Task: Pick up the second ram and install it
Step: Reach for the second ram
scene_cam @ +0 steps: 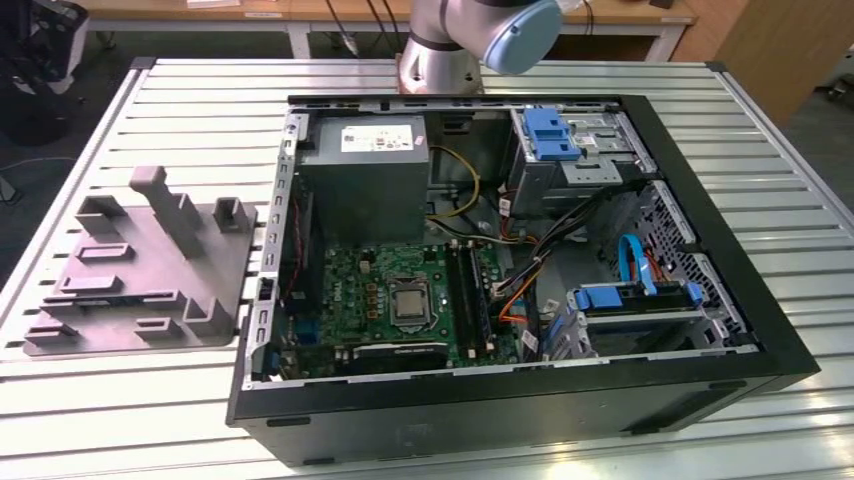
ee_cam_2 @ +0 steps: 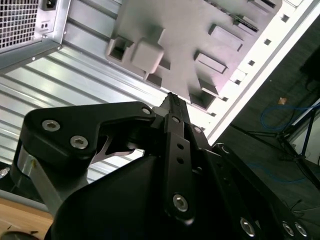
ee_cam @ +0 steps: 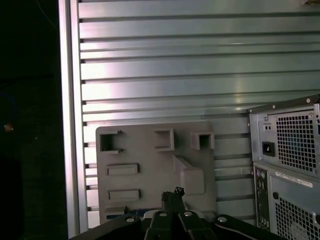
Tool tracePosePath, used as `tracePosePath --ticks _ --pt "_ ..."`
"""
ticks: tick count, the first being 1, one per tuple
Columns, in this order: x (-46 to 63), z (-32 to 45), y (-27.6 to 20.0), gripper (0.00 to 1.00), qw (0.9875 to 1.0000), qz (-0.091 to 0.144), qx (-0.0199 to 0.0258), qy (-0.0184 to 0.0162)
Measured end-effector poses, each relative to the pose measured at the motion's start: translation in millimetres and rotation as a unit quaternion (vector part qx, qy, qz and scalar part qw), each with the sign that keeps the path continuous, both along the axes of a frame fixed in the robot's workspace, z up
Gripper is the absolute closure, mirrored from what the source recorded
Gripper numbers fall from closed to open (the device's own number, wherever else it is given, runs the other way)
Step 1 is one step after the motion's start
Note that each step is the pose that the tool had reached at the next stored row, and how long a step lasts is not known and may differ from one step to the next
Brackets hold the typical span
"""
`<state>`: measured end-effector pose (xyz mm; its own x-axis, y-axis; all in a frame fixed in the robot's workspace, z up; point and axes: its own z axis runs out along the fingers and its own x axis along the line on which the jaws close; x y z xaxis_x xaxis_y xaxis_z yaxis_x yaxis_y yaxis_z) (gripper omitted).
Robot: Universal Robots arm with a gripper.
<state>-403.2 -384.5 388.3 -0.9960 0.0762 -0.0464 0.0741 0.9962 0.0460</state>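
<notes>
The gripper (ee_cam_2: 172, 100) is seen over the grey moulded plate (ee_cam_2: 195, 30) beside the open computer case (scene_cam: 534, 410), its jaws together with nothing visible between them — where the second ram lies cannot be told, so pick-up and installing are judged not yet done.

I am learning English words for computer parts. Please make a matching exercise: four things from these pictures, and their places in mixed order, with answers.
1. grey moulded plate
2. power supply
3. CPU socket
4. end effector

a. on the green motherboard
b. over the moulded plate
c. on the slatted table, outside the case
d. in the case, beside yellow cables

Pairs: 1-c, 2-d, 3-a, 4-b
</notes>
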Motion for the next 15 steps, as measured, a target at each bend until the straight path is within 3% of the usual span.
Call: tracePosePath --ticks 4,11,15 --pt "-11.8 -0.8 0.2 0.9 1.0 0.0 -0.0001 0.0001" --pt "-13.3 -0.7 -0.1 0.9 1.0 0.0 -0.0002 0.0001" --pt "-17.5 -1.3 -5.3 0.9 1.0 0.0 -0.0002 0.0"
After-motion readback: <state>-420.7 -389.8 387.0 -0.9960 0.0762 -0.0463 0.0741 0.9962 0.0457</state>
